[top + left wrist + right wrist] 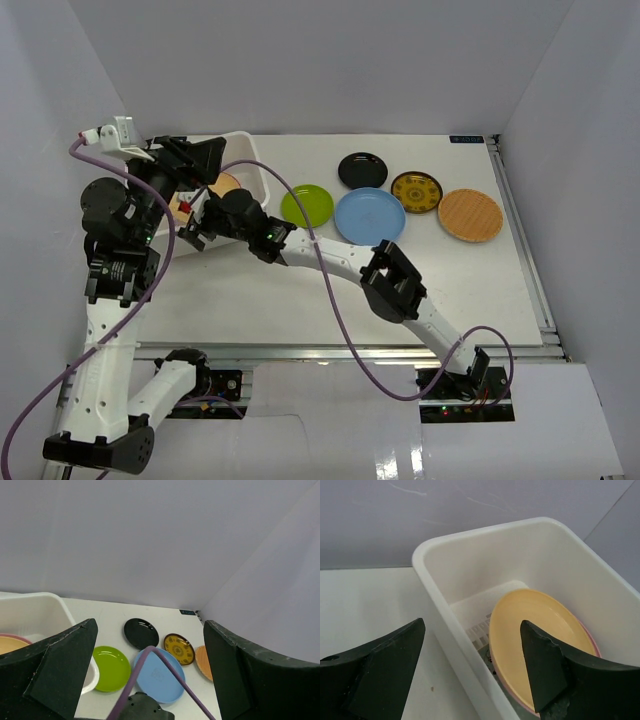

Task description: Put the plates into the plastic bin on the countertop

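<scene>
The white plastic bin point(243, 146) stands at the back left of the countertop point(300, 300). A tan plate point(540, 640) lies in it on a pink plate point(594, 642); the tan plate also shows from above point(226, 184). Lime green point(307, 205), light blue point(370, 215), black point(362, 170), yellow-patterned point(417, 190) and orange point(470, 214) plates lie on the countertop right of the bin. My left gripper point(200, 160) is open and empty above the bin. My right gripper point(471, 625) is open and empty, its jaws astride the bin's near wall point(445, 625). The divided tray is out of view.
White walls enclose the back and both sides. A metal rail point(530, 260) runs along the right edge. My right arm point(395, 285) stretches diagonally across the table, and its purple cable point(150, 655) loops in front of the left wrist camera, over the blue plate point(159, 675).
</scene>
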You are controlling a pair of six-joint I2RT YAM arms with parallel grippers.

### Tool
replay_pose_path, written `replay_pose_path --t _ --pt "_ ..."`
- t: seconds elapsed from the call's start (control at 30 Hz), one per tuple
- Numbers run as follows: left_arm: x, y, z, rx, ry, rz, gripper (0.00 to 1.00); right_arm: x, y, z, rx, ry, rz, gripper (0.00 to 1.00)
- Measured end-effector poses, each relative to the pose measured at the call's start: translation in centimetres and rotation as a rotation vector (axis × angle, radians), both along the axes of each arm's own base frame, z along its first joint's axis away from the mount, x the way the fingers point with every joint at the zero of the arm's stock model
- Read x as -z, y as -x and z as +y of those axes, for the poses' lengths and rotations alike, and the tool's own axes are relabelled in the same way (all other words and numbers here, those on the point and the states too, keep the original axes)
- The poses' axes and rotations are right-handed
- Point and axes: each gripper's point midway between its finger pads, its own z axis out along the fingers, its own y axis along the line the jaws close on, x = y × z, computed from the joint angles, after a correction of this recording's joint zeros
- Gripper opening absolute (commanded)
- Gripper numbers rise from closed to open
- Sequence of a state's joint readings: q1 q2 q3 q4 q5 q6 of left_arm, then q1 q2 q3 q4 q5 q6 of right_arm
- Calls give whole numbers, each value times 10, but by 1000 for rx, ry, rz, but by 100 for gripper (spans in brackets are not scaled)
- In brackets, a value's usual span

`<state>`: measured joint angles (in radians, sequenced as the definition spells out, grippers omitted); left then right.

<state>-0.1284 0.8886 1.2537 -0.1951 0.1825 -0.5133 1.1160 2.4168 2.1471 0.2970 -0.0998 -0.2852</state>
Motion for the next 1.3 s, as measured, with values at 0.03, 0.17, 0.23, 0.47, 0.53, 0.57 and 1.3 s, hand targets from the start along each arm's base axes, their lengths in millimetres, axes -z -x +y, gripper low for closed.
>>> replay_pose_path --t 0.03,0.17,0.23,0.47,0.53,0.57,1.3 --pt "-2 1 -1 8 4 -6 98 -5 5 -4 -7 -2 9 82" --pt "-15 7 -9 58 27 -42 98 -27 26 -34 -20 -37 63 79" --pt "-18 7 -14 91 38 -45 98 -44 34 -59 -12 -83 88 78" --pt "-1 -13 -39 217 87 35 96 -67 33 -213 171 -246 221 27" --pt "16 -27 -50 250 91 96 93 -51 13 -268 302 -282 285 20" --pt "28 -36 -60 267 90 135 93 -37 3 -297 380 -291 324 20" --pt "409 -68 -235 203 -123 879 79 92 -41 -631 1312 -588 759 39"
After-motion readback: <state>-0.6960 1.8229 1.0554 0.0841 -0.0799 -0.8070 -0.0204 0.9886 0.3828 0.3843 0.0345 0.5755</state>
